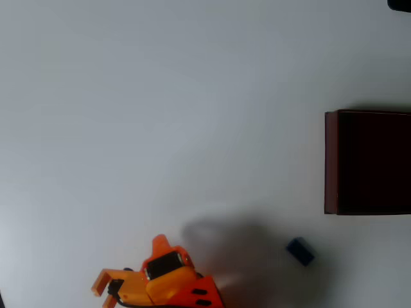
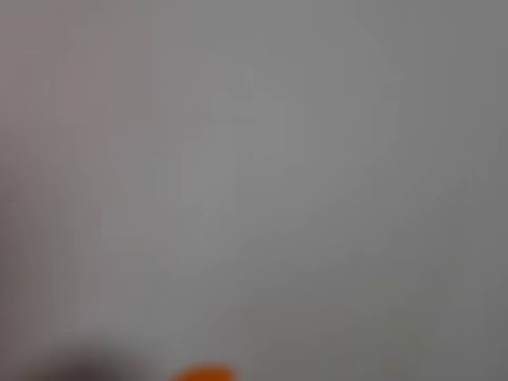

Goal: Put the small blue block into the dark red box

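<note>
In the overhead view the small blue block (image 1: 300, 251) lies on the white table near the bottom right, just below and left of the dark red box (image 1: 331, 162), whose dark interior runs off the right edge. My orange gripper (image 1: 128, 265) sits at the bottom edge, far to the left of the block, pointing left. Its two fingers are spread apart, open, with nothing between them. The wrist view is a grey blur with a sliver of an orange fingertip (image 2: 202, 373) at the bottom.
The white table (image 1: 160, 115) stretches bare across the left and top of the overhead view. A soft shadow (image 1: 231, 250) lies between the arm and the block. A dark object (image 1: 399, 4) pokes in at the top right corner.
</note>
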{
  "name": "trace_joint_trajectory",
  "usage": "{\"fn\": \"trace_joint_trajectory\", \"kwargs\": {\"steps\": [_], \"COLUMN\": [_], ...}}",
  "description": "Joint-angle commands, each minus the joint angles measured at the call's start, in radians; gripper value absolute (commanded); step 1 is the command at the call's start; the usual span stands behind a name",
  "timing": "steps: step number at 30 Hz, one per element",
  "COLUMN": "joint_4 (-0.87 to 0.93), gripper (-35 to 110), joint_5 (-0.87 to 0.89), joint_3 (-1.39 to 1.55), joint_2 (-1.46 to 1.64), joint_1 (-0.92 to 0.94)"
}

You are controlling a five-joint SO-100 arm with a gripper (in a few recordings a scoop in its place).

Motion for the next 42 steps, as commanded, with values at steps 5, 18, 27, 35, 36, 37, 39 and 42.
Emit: {"fn": "trace_joint_trajectory", "kwargs": {"steps": [5, 18, 27, 35, 36, 37, 39, 42], "joint_4": [0.018, -0.051, 0.109, 0.193, 0.202, 0.201, 0.183, 0.126], "gripper": [0, 0, 7, 16, 18, 19, 19, 21], "joint_5": [0.025, 0.305, 0.38, 0.426, 0.428, 0.419, 0.413, 0.39], "joint_3": [-0.012, -0.025, -0.523, -0.752, -0.755, -0.752, -0.726, -0.667], "joint_2": [0.006, 0.006, -0.31, -0.675, -0.71, -0.738, -0.775, -0.798], "joint_1": [-0.006, 0.097, 0.462, 0.727, 0.761, 0.79, 0.851, 0.922]}}
